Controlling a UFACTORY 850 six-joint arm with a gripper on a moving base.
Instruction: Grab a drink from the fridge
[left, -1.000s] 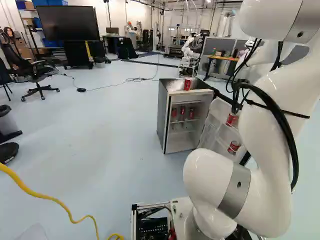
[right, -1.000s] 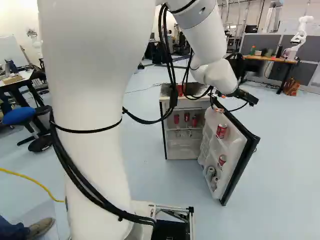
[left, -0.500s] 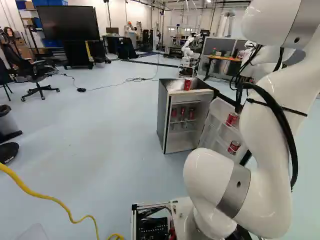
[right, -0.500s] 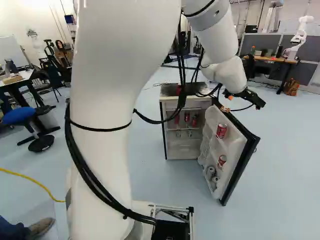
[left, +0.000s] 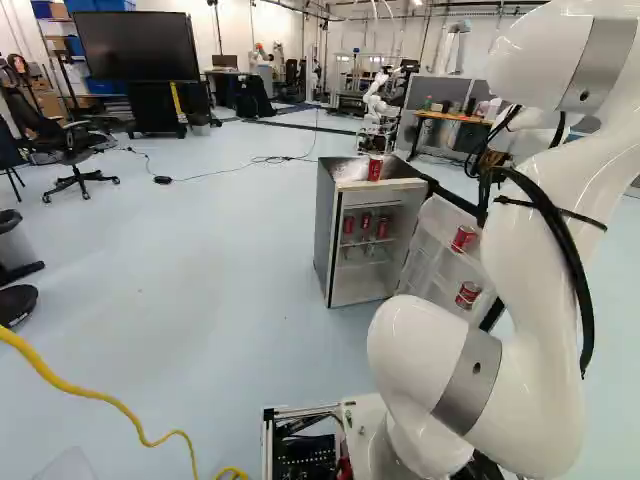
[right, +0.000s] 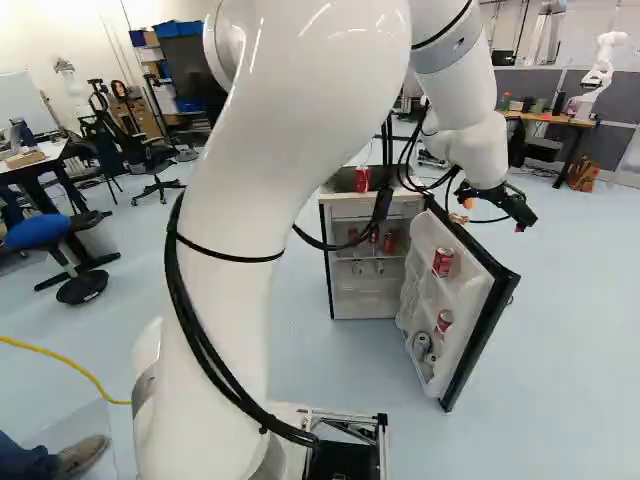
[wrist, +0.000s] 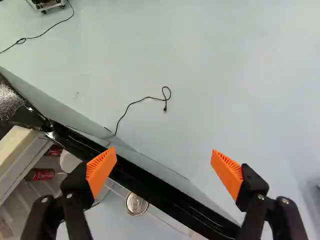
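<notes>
Black gripper (right: 527, 220), fingers spread apart, near open fridge door (right: 468, 296), red cans (right: 443, 262) on it

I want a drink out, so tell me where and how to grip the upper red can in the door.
Upper body of the upper red can, I'd say, the open gripper coming from above, one finger each side: it stands roughly upright, top uncovered, while the fridge door backs it.
</notes>
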